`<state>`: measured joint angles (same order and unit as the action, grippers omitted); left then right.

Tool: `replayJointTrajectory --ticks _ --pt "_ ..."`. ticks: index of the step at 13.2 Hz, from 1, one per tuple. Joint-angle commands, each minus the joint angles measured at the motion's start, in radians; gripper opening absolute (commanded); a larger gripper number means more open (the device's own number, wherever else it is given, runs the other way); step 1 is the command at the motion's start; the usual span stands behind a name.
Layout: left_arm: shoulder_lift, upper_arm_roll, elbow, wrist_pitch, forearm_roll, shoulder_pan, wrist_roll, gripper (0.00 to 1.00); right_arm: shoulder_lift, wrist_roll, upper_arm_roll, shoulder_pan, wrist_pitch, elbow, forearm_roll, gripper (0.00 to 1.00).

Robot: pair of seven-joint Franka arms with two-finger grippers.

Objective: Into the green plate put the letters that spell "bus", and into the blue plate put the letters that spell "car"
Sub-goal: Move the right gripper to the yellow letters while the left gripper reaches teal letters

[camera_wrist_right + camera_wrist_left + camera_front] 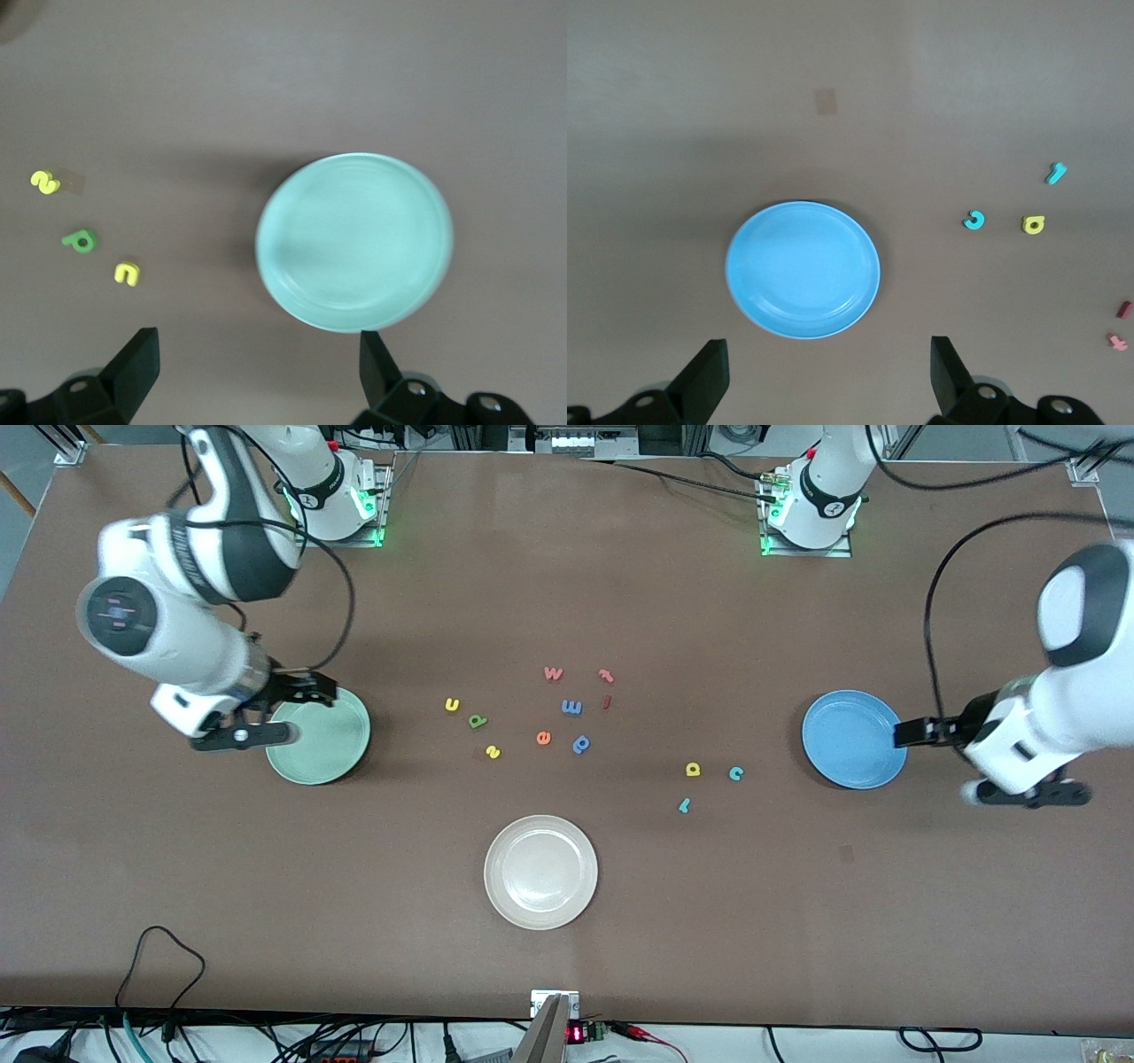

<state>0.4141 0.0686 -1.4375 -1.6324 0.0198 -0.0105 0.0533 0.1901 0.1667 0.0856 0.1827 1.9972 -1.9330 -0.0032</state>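
Nearest the front camera sits a cream plate (540, 872), bare. Farther off, a teal r (684, 805), yellow a (693, 769) and teal c (736, 773) lie on the table near the blue plate (850, 726), which holds nothing. Toward the right arm's end lie a yellow s (493, 752), green b (477, 721) and yellow u (452, 705), apart from the green plate (332, 748), also holding nothing. Between the two groups lie an orange e (543, 737), blue m (571, 707) and blue p (581, 743). Left gripper (828, 376) hangs beside the blue plate, jaws spread and holding nothing. Right gripper (257, 372) hangs over the green plate's edge, jaws likewise spread.
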Motion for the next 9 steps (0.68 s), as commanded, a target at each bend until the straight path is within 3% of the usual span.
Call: replayJointTrajectory --ticks 1,4,9 --pt "0.08 0.003 0.028 -0.074 0.005 0.093 0.002 1.0 -0.034 0.126 0.043 0.026 0.167 -0.157 0.005 1.0" --pt "0.178 0.005 0.02 -0.122 0.008 0.158 0.002 1.0 0.0 0.229 0.049 0.086 0.368 -0.282 0.003 1.0" --pt "0.267 0.007 -0.131 -0.355 0.009 0.202 0.003 0.84 0.147 0.352 0.054 0.178 0.523 -0.287 0.002 1.0"
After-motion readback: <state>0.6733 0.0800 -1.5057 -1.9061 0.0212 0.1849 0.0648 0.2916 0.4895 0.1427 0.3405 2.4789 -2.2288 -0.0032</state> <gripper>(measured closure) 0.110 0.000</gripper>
